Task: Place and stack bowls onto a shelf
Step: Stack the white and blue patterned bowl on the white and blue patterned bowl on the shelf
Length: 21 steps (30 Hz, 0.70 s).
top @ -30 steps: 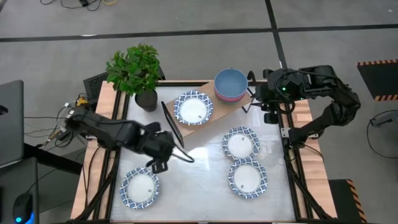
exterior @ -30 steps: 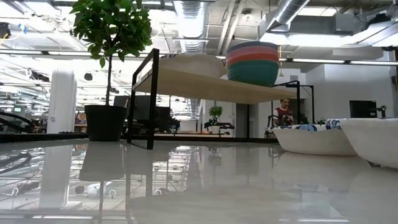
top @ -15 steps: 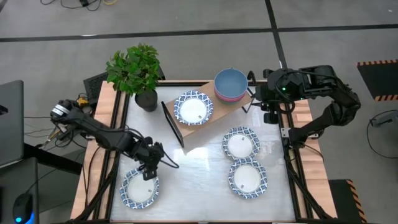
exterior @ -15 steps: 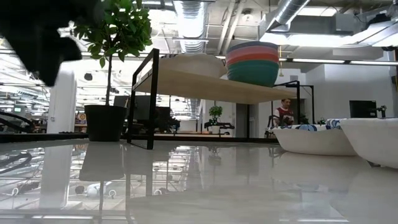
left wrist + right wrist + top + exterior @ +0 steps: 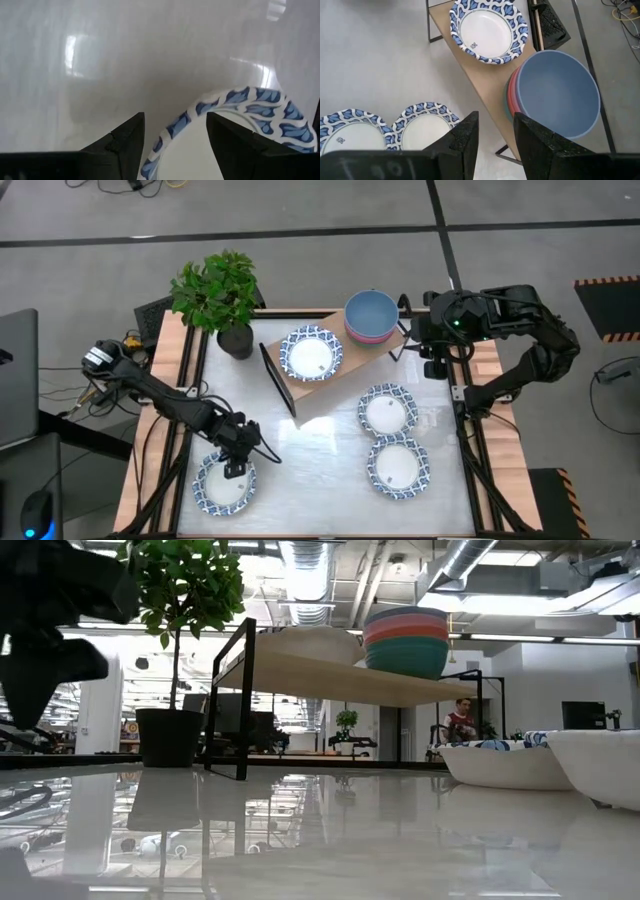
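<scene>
Left gripper open astride the rim of the near-left patterned bowl; right gripper open, parked above the shelf.

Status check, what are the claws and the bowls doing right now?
Left claw open, straddling rim of near-left patterned bowl. Right claw open, parked beside shelf. One patterned bowl and colored stack shelved. Nothing blocking.

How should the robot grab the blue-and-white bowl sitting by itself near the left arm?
By the rim. The bowl sits upright and open, so its thin patterned edge is probably the only part narrow enough to pinch. Come down from above, one finger inside and one outside. The left gripper is open and already straddles that edge.
</scene>
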### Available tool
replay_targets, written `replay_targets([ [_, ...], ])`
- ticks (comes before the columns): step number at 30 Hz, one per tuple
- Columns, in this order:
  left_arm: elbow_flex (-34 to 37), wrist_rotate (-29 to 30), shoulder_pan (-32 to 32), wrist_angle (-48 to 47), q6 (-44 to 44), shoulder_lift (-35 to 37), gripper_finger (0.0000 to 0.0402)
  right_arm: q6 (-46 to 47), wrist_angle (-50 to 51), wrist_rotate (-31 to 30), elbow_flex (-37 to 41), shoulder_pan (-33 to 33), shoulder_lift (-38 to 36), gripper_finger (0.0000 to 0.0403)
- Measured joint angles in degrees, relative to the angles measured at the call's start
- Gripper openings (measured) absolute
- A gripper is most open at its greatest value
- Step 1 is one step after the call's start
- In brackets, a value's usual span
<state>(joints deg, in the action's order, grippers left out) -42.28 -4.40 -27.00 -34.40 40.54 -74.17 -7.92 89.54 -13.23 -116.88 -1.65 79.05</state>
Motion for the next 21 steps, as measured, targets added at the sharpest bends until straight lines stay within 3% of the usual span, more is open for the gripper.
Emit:
replay_targets([
  [15,5.3,-3.8,-0.8,4.9,1.4,0.0,0.0193,0.0,0.0,0.0,0.0,0.0,0.0,0.0150],
  [18,5.3,-4.0,-0.6,5.0,2.8,0.0,0.0168,-0.1,0.0,0.0,0.0,0.0,0.0,0.0150],
  [21,5.3,-4.2,-0.6,5.3,3.8,0.0,0.0118,-0.3,0.0,0.0,0.0,0.0,0.0,0.0150],
])
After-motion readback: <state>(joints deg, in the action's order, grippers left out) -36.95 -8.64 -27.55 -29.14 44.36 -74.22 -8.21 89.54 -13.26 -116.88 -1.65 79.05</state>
